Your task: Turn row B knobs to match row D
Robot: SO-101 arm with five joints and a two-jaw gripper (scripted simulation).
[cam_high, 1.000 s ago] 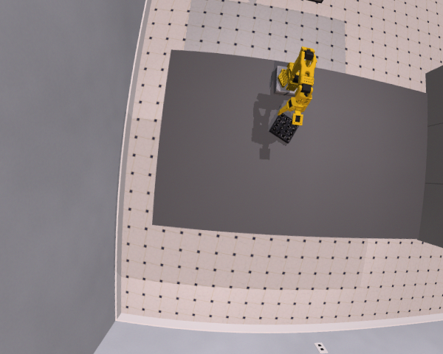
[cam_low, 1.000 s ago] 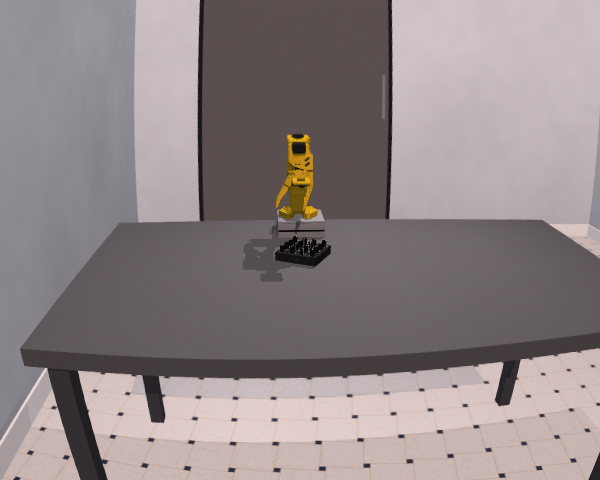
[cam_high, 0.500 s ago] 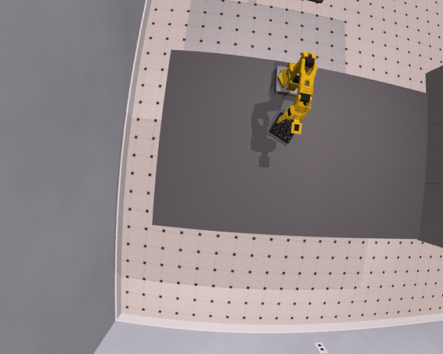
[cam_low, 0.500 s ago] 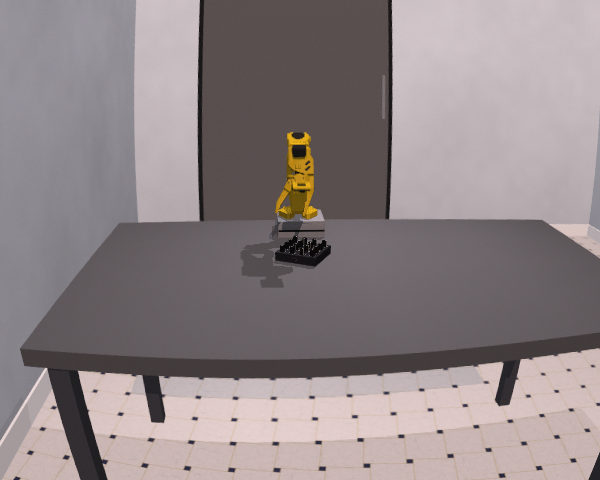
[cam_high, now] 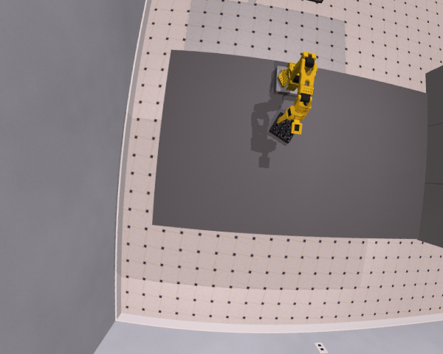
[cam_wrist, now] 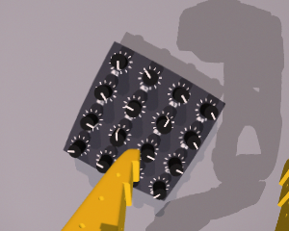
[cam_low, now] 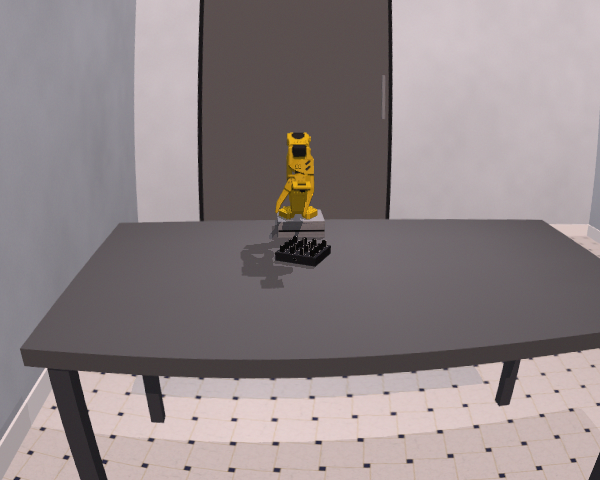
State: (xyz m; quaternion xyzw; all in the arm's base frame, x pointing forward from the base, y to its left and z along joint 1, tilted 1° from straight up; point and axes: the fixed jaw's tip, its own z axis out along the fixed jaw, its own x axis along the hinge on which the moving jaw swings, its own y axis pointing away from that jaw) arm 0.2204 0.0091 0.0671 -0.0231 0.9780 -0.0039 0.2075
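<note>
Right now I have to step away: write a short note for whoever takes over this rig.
Gripper: partly open, holding nothing. It hangs over the knob box, above its near edge; in the wrist view one finger crosses the nearest knobs, and contact cannot be told.
Knob box: on the dark table, just in front of the arm's base, turned at an angle. Sixteen knobs in four rows.
Done: no knob gripped; whether any has been turned cannot be told.
Left: find the socket side to fix row A, then set row B to match row D. Leave the other knobs alone.
</note>
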